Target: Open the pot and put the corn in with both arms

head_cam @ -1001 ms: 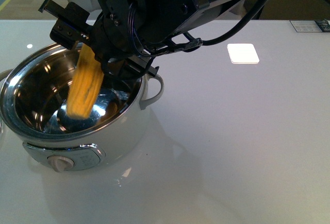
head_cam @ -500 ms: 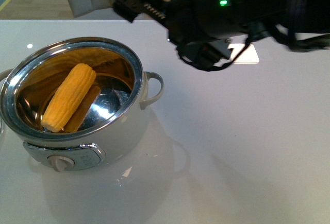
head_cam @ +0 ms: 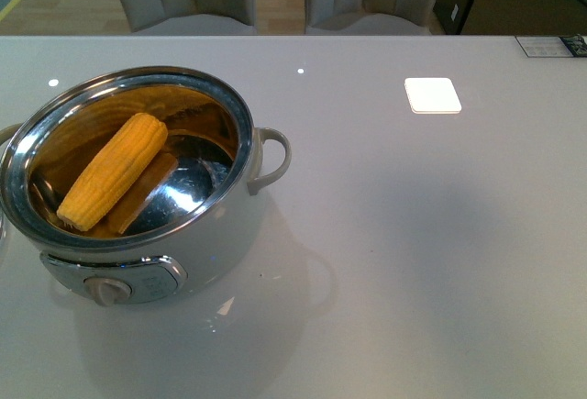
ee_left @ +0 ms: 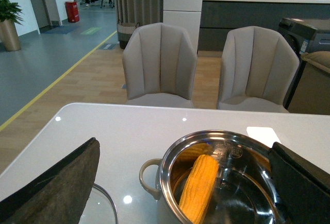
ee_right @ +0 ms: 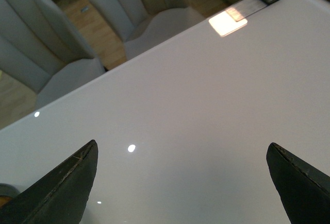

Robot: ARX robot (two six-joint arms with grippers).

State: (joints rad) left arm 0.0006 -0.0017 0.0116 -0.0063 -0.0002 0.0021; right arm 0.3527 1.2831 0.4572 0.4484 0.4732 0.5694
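The pot (head_cam: 246, 124) stands open at the left of the white table, white body with a steel bowl, loop handle (head_cam: 272, 156) and front knob (head_cam: 110, 291). The yellow corn (head_cam: 114, 170) lies slanted inside the bowl against its wall. Neither arm shows in the front view. In the left wrist view the pot (ee_left: 170, 158) and corn (ee_left: 200, 185) lie below my open left gripper (ee_left: 185, 183), which holds nothing. My right gripper (ee_right: 180, 183) is open and empty above bare table.
A glass lid edge (ee_left: 105, 203) shows beside the pot in the left wrist view. A white square patch (head_cam: 432, 94) and a label (head_cam: 550, 46) lie at the table's far right. Two grey chairs (ee_left: 161, 64) stand behind the table.
The corn dropped from the gripper into the pot and settled against the bowl wall. The arm then lifted away up and right and left the front view.
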